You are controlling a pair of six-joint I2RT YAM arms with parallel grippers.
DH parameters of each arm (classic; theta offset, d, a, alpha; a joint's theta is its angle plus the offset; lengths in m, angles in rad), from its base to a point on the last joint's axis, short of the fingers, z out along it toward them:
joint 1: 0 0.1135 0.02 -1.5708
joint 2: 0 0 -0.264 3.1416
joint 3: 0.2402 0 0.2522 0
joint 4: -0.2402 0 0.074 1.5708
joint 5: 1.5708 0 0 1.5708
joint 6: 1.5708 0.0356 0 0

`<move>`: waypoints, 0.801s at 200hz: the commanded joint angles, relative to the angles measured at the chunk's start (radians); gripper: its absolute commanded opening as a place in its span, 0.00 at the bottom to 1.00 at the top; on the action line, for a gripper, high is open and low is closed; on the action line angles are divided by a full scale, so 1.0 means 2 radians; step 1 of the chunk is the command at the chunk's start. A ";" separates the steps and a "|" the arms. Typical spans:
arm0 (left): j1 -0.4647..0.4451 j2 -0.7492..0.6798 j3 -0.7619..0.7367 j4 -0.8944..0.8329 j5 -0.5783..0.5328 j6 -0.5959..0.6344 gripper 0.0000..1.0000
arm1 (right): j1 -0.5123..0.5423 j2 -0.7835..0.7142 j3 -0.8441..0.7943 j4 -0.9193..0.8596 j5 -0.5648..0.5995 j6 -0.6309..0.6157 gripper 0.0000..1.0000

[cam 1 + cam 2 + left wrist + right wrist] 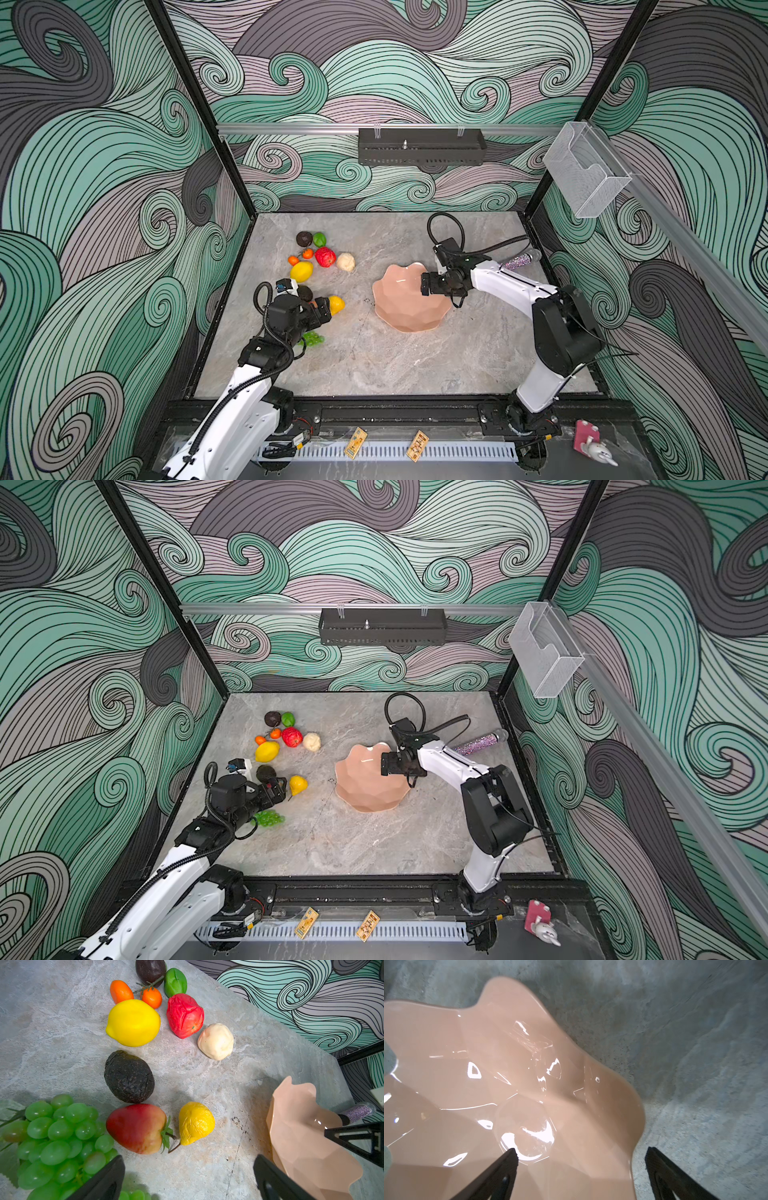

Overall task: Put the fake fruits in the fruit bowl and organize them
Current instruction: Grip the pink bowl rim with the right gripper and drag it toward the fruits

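The pink fruit bowl [409,303] [365,783] stands empty right of centre. My right gripper [424,284] [581,1159] hovers open astride its rim [636,1126], one finger over the inside and one over the table. On the left lie the fake fruits: lemon [134,1022], red apple [185,1015], beige ball [216,1041], two oranges [121,991], lime [175,981], two avocados [128,1077], a red-yellow strawberry [137,1128], a small yellow fruit [336,304] [196,1123] and grapes [58,1142]. My left gripper [326,311] [190,1174] is open just short of the strawberry, holding nothing.
A glittery purple cylinder [521,261] lies behind the right arm near the right wall. A black rack [422,146] hangs on the back wall and a clear box [586,170] on the right rail. A pink plush toy [590,446] sits off the table.
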 commanded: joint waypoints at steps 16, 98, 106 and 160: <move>-0.002 0.008 0.013 0.002 0.009 -0.001 0.99 | 0.009 0.021 0.012 0.010 -0.024 0.009 0.96; -0.002 0.061 0.037 -0.015 0.021 0.007 0.98 | 0.029 0.003 0.002 0.003 -0.007 0.004 0.97; -0.002 0.066 0.038 -0.014 0.020 0.007 0.98 | 0.027 -0.010 -0.005 0.000 0.006 0.001 0.99; -0.015 0.130 0.108 -0.061 0.015 -0.027 0.97 | 0.022 -0.164 -0.079 -0.003 0.042 -0.019 0.99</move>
